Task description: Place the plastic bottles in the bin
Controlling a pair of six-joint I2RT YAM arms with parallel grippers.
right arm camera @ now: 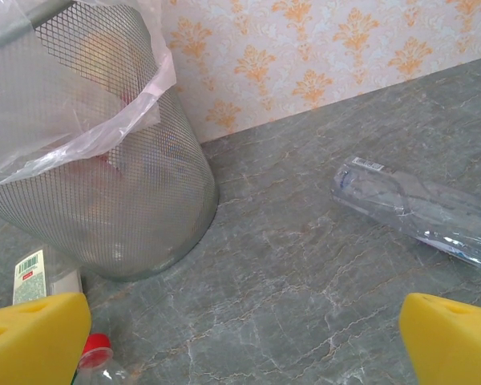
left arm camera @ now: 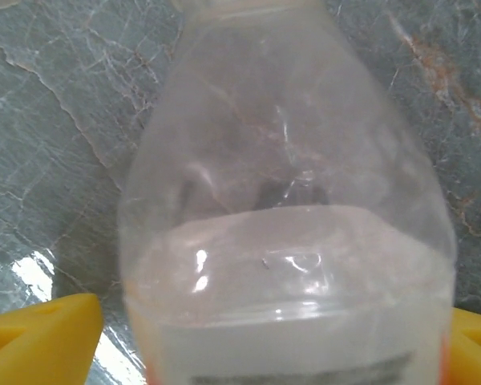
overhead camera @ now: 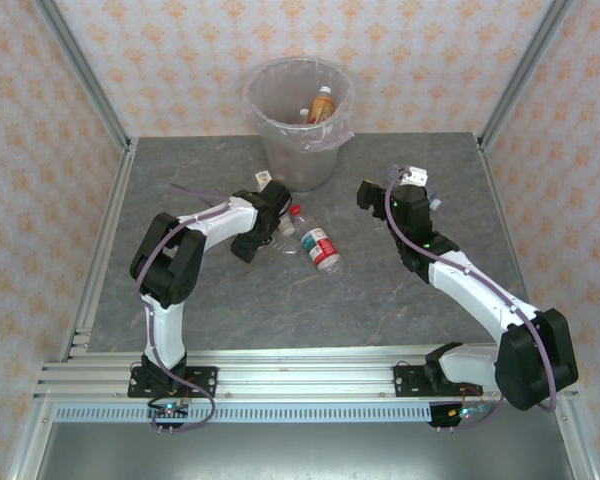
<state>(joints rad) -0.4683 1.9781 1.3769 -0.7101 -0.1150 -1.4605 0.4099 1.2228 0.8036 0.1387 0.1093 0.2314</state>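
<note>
Left wrist view is showing a clear bottle (left arm camera: 284, 200) lying right under the left gripper (left arm camera: 256, 345). Its long axis is running straight away from the jaws, with the neck pointing off the top edge and the white-labelled body sitting between the yellow pads (left arm camera: 40, 337). The jaws are standing wide and flanking the body. A strip of counter (left arm camera: 56, 120) is showing between the bottle and the pad on the picture's left, so I am judging that they are not gripping yet. Whether the other pad is touching is unclear.

In the top view, a red-cap bottle (overhead camera: 317, 245) is lying on the counter between the two arms. It is just beside the left arm's wrist, with its cap pointing up towards the bin (overhead camera: 298, 120). An amber bottle (overhead camera: 322, 103) is already sitting inside the bin.

The right gripper (right arm camera: 244, 345) is hanging empty with its jaws spread wide. It is looking past the bin's wall at another clear bottle (right arm camera: 417, 210), which is lying crosswise ahead and to its right.

The left arm is the one placed for the next grasp. Its jaws are closing across the bottle's width, and the bin is standing near, beyond the gripper.
</note>
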